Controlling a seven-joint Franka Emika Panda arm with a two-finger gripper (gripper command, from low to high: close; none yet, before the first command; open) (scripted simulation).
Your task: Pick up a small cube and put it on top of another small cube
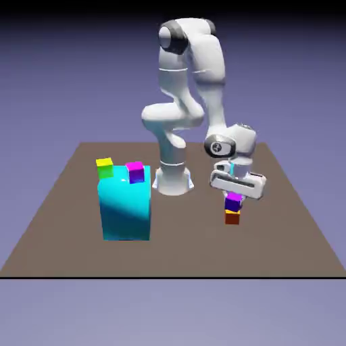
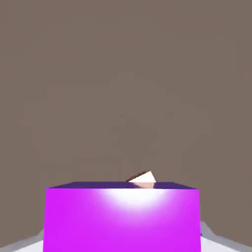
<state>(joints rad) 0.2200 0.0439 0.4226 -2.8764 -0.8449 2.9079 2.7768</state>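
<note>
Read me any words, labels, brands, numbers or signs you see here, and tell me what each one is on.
There's no readable text in either view.
Robot arm: a small round mark on the dark joint near its wrist, too small to make out.
Purple cube, orange cube, pink cube, yellow-green cube and cyan block: no lettering shows.

Purple cube point(image 2: 122, 219) between tool fingertips point(image 2: 209, 238)

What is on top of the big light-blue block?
Two small cubes show at its top in the exterior view, a yellow-green one and a pink-magenta one. Any top surface beneath them is covered.
</note>
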